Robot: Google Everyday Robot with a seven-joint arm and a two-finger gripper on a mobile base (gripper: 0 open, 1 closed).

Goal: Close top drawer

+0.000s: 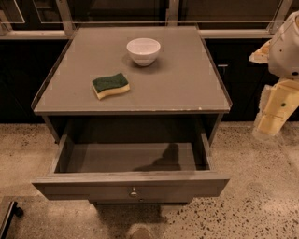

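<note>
The top drawer [131, 185] of a grey cabinet stands pulled far out toward me. Its flat front has one small round metal knob [133, 191] at the centre. The inside of the drawer [117, 158] is bare, with a shadow across its floor. My gripper [270, 122], a cream-coloured part below the white arm [286, 46], hangs at the right edge of the view. It is to the right of the cabinet, higher than the cabinet top, and touches nothing. The lower drawer fronts are hidden under the open drawer.
A white bowl [143, 50] and a green-and-yellow sponge [111, 85] lie on the cabinet top [187, 88]. Speckled stone floor [261, 196] surrounds the cabinet. Dark glass-fronted units [117, 14] line the back. A dark object [8, 215] sits at the bottom left.
</note>
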